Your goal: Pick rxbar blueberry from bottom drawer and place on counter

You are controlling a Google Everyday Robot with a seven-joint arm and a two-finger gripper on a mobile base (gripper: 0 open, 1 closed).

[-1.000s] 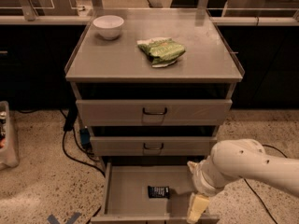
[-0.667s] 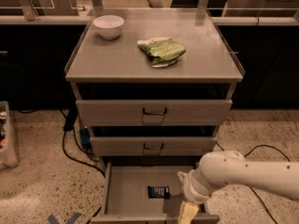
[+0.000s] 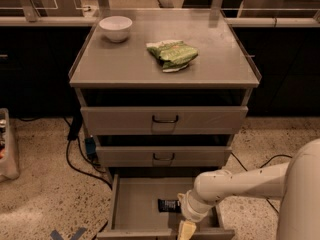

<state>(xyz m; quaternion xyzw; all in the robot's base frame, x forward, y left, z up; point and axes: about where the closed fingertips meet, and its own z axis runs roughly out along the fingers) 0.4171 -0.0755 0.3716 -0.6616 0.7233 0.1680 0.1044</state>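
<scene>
The bottom drawer is pulled open below the two shallower drawers. The rxbar blueberry, a small dark wrapper with pale print, lies flat on its grey floor near the middle. My gripper reaches down into the drawer's front right part, just right of and in front of the bar, at the end of my white arm. My wrist hides the bar's right end. The counter is the flat grey cabinet top.
A white bowl stands at the counter's back left and a green snack bag lies near its middle. Black cables trail on the speckled floor left of the cabinet. A pale bin sits at the far left.
My arm has swung left and lower over the open bottom drawer, bringing the gripper closer to the bar. The bar, bowl and bag have not moved.
</scene>
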